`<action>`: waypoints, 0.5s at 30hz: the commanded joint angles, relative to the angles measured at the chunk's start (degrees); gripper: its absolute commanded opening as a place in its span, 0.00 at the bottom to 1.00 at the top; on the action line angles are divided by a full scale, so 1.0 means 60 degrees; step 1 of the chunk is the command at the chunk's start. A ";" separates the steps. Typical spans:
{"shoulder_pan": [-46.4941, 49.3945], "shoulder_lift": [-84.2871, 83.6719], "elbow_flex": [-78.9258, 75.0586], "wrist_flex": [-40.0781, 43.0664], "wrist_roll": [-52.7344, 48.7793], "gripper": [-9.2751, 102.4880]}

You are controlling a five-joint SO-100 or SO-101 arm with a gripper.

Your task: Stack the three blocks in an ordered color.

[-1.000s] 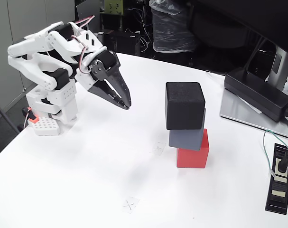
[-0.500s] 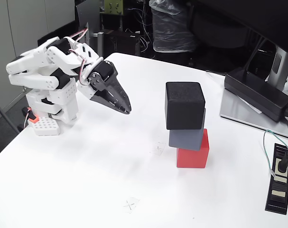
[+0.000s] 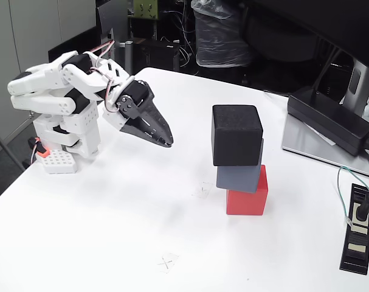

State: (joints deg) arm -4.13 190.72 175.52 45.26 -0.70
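Stack complete from my remote seat: black block (image 3: 236, 134) atop grey block (image 3: 239, 175) atop red block (image 3: 247, 193), mid-table, slightly offset. My gripper (image 3: 166, 142) sits well left of tower, jaws closed, holding nothing. Nothing left but parking arm, I judge.

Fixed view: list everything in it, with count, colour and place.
Black block: one, top of the stack.
Grey block: one, middle of the stack.
Red block: one, bottom, on the table.
Power brick: one, black, right edge, on a grey plate.
Power strip: one, black, lower right, green-white wire running to it.
Perforated block: one, white, by the arm's base.
Tape crosses: two, faint, on the table.
Arm: one, white, left; black jaws shut, holding nothing.
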 commanded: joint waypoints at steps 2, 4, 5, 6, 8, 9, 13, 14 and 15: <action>-0.0029 0.0059 0.0029 -0.0264 0.0117 0.08; -0.0029 0.0059 0.0029 -0.0264 0.0117 0.08; -0.0029 0.0059 0.0029 -0.0264 0.0117 0.08; -0.0029 0.0059 0.0029 -0.0264 0.0117 0.08; -0.0029 0.0059 0.0029 -0.0278 0.0103 0.08; -0.0029 0.0059 0.0029 -0.0293 0.0103 0.08; -0.0029 0.0059 0.0029 -0.0308 0.0044 0.08; -0.0029 0.0059 0.0029 -0.0308 0.0029 0.08; -0.0029 0.0059 0.0029 -0.0308 0.0029 0.08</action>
State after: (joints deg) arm -4.04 190.72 175.96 44.47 -0.70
